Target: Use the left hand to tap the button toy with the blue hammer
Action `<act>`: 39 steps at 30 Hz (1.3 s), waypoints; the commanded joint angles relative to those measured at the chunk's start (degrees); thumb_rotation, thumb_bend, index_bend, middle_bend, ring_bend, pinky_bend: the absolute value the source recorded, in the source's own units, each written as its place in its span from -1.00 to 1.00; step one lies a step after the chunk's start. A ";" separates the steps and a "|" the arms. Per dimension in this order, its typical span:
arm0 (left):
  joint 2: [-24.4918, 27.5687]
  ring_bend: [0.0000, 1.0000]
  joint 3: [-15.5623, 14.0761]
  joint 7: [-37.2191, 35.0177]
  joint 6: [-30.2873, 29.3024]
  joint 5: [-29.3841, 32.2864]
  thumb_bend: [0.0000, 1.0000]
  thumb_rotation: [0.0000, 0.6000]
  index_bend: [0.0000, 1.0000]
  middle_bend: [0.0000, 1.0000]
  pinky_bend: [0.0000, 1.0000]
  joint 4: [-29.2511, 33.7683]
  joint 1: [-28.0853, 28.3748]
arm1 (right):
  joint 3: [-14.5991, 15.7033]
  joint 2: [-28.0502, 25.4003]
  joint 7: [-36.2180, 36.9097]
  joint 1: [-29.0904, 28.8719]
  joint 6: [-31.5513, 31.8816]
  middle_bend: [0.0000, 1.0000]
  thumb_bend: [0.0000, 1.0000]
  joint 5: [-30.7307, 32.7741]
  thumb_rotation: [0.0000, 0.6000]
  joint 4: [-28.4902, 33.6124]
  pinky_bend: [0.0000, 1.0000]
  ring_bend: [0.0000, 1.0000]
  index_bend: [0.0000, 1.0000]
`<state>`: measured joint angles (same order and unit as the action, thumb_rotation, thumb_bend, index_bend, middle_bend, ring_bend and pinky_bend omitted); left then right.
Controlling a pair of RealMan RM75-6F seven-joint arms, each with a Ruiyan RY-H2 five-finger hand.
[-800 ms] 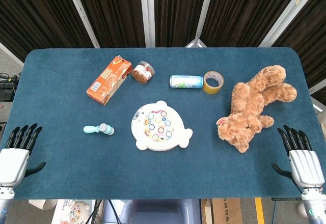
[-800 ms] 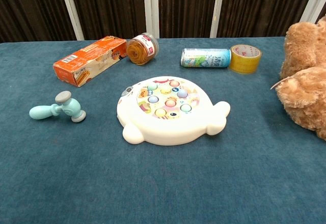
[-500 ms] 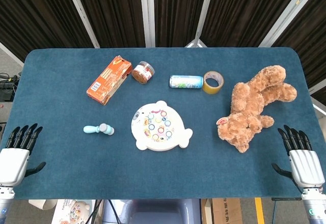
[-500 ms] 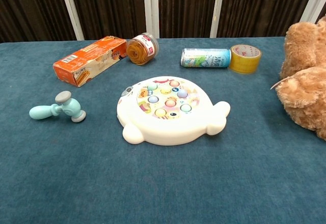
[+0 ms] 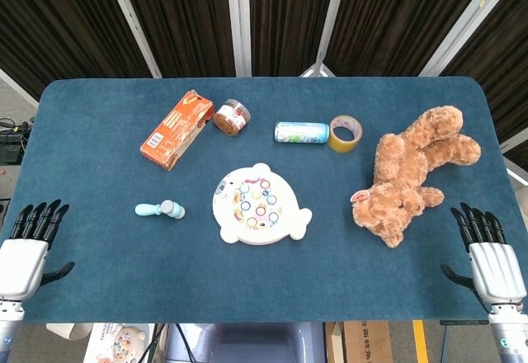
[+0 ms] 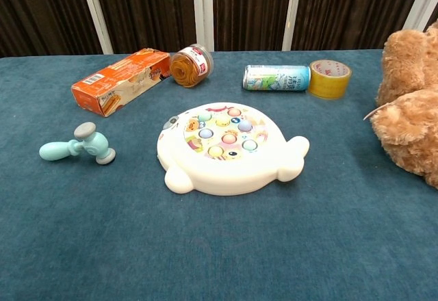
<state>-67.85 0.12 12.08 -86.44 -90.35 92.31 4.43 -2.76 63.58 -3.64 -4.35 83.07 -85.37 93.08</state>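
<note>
Blue table (image 5: 99, 297) carries hammer (image 5: 160, 209) beside toy (image 5: 259, 205); left hand (image 5: 22, 257) and right hand (image 5: 492, 266), fingers spread, sit partly cropped at its near corners.

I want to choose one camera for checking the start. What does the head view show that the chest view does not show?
Only the head view shows the left robot hand and right robot hand, both open at the near table edge. Only the chest view shows the colored buttons up close. Both share the blue hammer, lying untouched left of the button toy, and the teddy bear.
</note>
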 commanded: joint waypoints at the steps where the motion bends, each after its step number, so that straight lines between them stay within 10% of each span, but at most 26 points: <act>1: 0.03 -1.00 0.15 0.39 0.30 0.26 -0.87 1.00 -1.00 -1.00 -0.97 0.09 0.18 | -0.04 -0.04 0.17 -0.07 -0.13 -1.00 -0.64 0.05 1.00 0.03 -1.00 -1.00 -1.00; 9: 0.70 -1.00 3.45 6.60 5.30 2.77 -0.85 1.00 -0.98 -1.00 -0.95 4.25 4.60 | -0.05 -0.25 1.02 -0.20 -0.58 -1.00 -0.64 0.25 1.00 0.27 -1.00 -1.00 -1.00; 20: -3.86 -1.00 10.07 19.86 17.08 13.96 -0.59 1.00 -0.34 -0.75 -0.78 7.69 15.11 | -0.07 -0.08 0.77 -0.65 -1.62 -1.00 -0.64 0.77 1.00 0.64 -1.00 -1.00 -1.00; 39: -17.92 -0.99 10.56 30.13 21.76 27.83 -0.37 1.00 -0.12 -0.67 -0.77 -0.57 22.98 | -0.12 -0.64 1.60 -0.51 -1.89 -1.00 -0.64 1.49 1.00 1.09 -1.00 -1.00 -1.00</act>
<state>-85.04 10.82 41.70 -64.78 -63.11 92.35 26.91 -2.88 62.95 -2.05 -4.86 81.19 -83.90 94.17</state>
